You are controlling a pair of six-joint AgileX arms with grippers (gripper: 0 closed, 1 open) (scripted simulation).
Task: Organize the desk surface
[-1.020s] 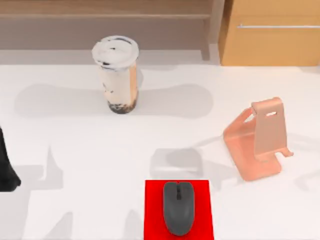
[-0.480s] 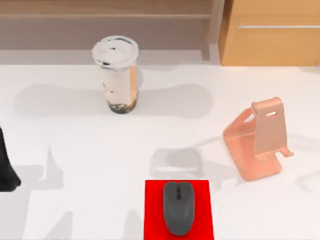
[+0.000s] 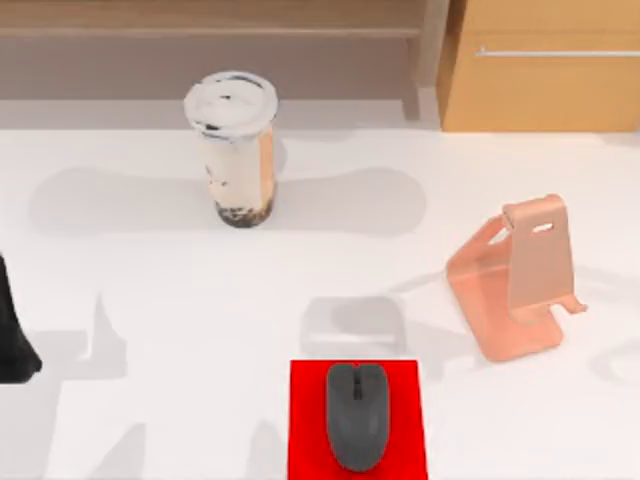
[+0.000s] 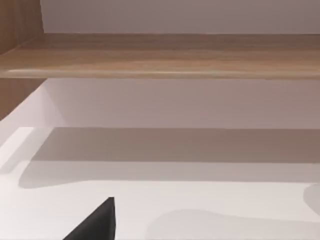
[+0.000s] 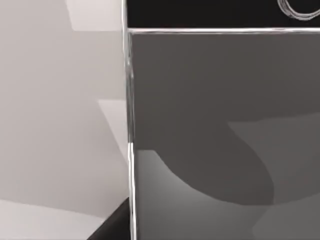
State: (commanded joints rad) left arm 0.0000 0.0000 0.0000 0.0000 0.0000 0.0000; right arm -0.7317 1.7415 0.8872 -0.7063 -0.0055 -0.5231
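The desk surface [image 3: 150,300] is a broad white tabletop. On it a bubble-tea cup [image 3: 236,150] with a white lid stands upright at the back left. A pink phone stand [image 3: 520,285] sits at the right. A dark grey mouse [image 3: 357,415] lies on a small red mat [image 3: 305,420] at the front middle. A black part of my left arm [image 3: 12,340] shows at the desk's left edge, apart from every object. In the left wrist view a dark tip of my left gripper [image 4: 95,225] hangs over bare white desk [image 4: 200,200].
A tan cabinet [image 3: 545,90] with a metal handle [image 3: 555,52] stands at the back right. A wooden shelf [image 3: 200,30] runs along the back. A grey flat panel [image 5: 225,125] with a bright edge stands close in the right wrist view.
A faint shadow at the desk's right edge has shifted slightly. The cup, stand, mouse and left arm have not moved.
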